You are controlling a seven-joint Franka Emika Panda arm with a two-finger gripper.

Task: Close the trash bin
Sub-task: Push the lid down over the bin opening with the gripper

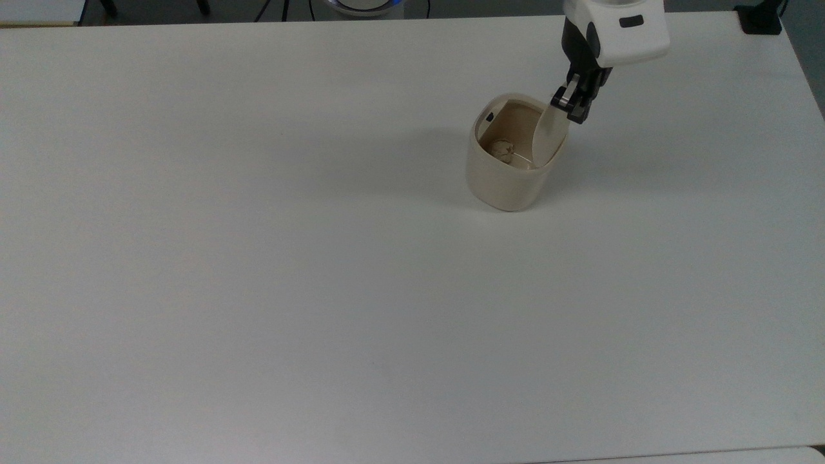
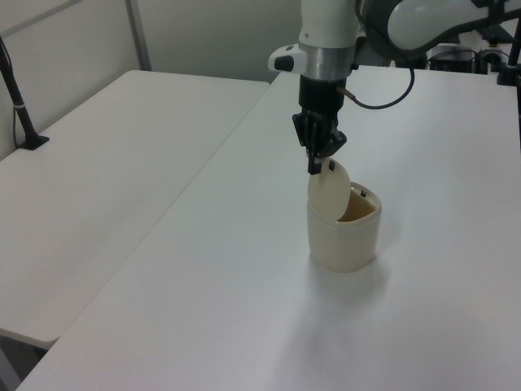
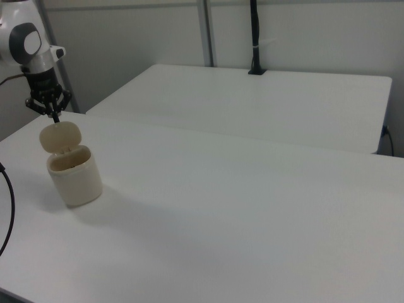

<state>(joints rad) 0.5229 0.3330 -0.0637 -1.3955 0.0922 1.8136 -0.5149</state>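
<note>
Cream trash bin, black tool, white table.

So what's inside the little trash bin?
The trash bin has its lid standing up, so the top view looks in: one small crumpled brownish lump lies at the bottom. The lid and the near wall hide the rest of the inside. The gripper is at the lid's top edge.

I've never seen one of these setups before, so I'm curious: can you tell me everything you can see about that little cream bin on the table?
The trash bin is a small cream, plastic-looking tub with a rounded-square body, standing upright on the white table. Its flat hinged lid stands raised, so the bin is open, and a crumpled pale scrap lies inside. The gripper is at the lid's top edge.
</note>
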